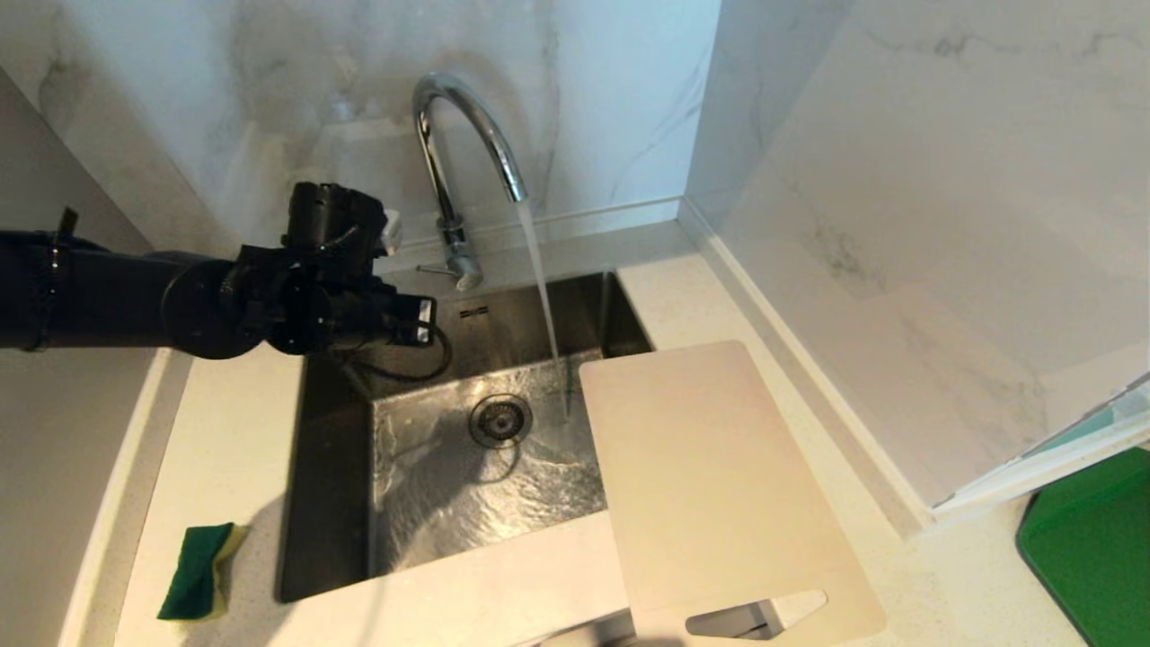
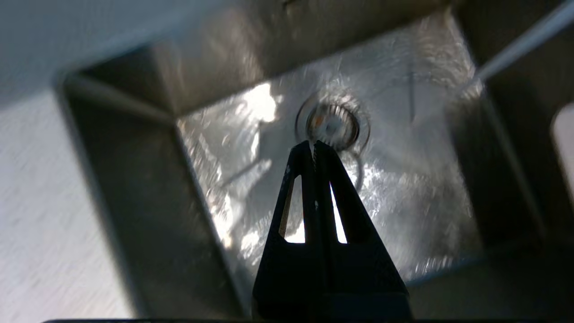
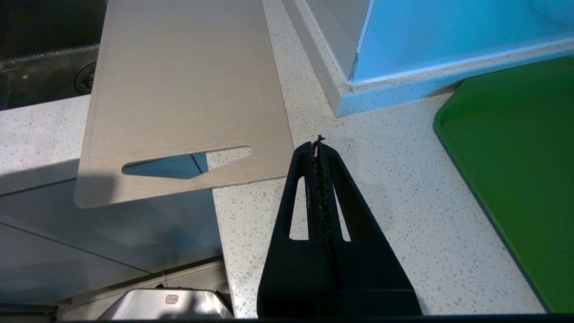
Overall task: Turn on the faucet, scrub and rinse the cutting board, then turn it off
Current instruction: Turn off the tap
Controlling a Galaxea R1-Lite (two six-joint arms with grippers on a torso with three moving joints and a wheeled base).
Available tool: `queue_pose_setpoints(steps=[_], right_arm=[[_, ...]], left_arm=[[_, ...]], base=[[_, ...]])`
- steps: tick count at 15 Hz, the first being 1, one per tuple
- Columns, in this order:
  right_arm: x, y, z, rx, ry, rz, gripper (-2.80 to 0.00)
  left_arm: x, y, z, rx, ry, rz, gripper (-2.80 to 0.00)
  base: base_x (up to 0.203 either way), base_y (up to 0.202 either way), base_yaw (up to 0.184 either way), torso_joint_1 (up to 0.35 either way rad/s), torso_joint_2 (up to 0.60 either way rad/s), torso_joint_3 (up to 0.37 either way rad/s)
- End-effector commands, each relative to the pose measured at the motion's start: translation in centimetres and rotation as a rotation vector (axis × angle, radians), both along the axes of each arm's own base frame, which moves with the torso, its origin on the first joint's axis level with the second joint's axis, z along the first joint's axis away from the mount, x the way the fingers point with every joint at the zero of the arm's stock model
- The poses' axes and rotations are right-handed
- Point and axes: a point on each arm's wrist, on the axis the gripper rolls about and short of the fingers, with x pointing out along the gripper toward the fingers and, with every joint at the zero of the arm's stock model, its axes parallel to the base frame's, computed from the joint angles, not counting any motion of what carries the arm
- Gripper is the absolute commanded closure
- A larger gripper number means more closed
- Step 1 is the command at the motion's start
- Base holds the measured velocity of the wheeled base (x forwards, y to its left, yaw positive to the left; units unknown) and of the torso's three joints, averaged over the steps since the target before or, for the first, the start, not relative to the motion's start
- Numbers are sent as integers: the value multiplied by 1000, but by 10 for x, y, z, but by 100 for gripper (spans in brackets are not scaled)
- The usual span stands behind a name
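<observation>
A green sponge (image 1: pixel 198 571) lies on the tabletop (image 1: pixel 225 431) left of the sink (image 1: pixel 328 503). The left gripper (image 2: pixel 312 144), fingers pressed together, hangs over the sink. The chrome faucet (image 1: pixel 454 153) runs water. The pale board (image 1: pixel 719 485), handle slot nearest, overhangs the sink's right edge. The right gripper (image 3: pixel 317 144), fingers together, hovers beside it.

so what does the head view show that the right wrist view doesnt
Only the head view shows the faucet running into the sink, the sponge on the counter and the left gripper above the sink's back left. Only the right wrist view shows the right gripper, shut, over the counter. Both share the cutting board overhanging the sink, the drain and the green mat.
</observation>
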Motion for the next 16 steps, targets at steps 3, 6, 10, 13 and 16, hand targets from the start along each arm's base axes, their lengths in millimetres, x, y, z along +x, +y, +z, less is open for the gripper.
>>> queue_pose_setpoints(steps=[3, 6, 10, 13, 16], right_arm=[[0, 0, 0, 0, 0, 1, 0], [0, 0, 0, 0, 0, 1, 0], [0, 0, 0, 0, 0, 1, 0], [0, 0, 0, 0, 0, 1, 0], [0, 0, 0, 0, 0, 1, 0]], left_arm=[[31, -15, -9, -18, -79, 42, 0], [44, -20, -6, -28, -143, 61, 0], [64, -27, -8, -46, -202, 58, 0], [74, -29, -11, -32, -234, 38, 0], [75, -22, -10, -38, -226, 26, 0]], base=[[0, 0, 0, 0, 0, 0], [0, 0, 0, 0, 0, 0], [0, 0, 0, 0, 0, 0], [0, 0, 0, 0, 0, 0], [0, 0, 0, 0, 0, 0]])
